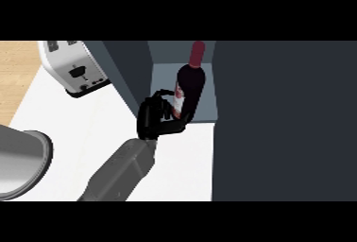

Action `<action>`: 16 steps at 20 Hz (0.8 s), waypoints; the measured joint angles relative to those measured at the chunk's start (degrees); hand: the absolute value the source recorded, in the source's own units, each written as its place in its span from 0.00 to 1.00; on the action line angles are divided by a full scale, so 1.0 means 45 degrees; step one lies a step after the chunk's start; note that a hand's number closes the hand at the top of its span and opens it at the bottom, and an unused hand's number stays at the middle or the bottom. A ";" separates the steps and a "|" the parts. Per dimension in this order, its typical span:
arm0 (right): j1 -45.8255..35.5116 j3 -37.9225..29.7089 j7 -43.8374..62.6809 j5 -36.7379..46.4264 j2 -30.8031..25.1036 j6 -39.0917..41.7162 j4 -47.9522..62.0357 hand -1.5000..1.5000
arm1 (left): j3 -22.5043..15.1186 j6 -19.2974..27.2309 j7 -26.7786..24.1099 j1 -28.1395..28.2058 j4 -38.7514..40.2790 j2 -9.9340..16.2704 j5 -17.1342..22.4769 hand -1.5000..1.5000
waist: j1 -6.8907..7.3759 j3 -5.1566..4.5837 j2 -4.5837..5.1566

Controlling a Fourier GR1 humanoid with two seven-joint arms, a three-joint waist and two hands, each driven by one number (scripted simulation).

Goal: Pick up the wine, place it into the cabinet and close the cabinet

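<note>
1. Cabinet point(279, 118) stands open beyond the fingertips, its dark door at the fingers' right; closing is left.
2. Wine bottle point(190, 85) stands upright in the cabinet's opening; placing looks nearly done.
3. Hand point(157, 118), which side I cannot tell, has fingers curled round the bottle's lower body; release remains.

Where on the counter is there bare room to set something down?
Bare white counter lies between the toaster, the pot and the forearm. It is crowded at the cabinet opening, where the hand holds the wine.
</note>
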 measured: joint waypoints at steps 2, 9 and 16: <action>-0.0052 0.0054 0.0278 -0.0036 0.0038 -0.0188 -0.0235 0.00 | -0.0081 -0.0346 -0.0272 -0.0215 0.0568 0.0000 0.0259 1.00 | -0.0014 0.0000 0.0003; 0.0049 -0.0082 0.0119 -0.0237 -0.0072 0.0018 -0.0139 0.00 | -0.0052 -0.0634 -0.0110 -0.1534 0.1778 0.0002 0.1076 1.00 | -0.0079 -0.0002 0.0016; -0.0125 -0.0286 -0.0172 -0.0383 -0.0201 0.0243 0.0403 0.00 | -0.0224 -0.0734 0.0023 -0.2561 0.2669 -0.0002 0.2027 1.00 | -0.0147 -0.0006 0.0062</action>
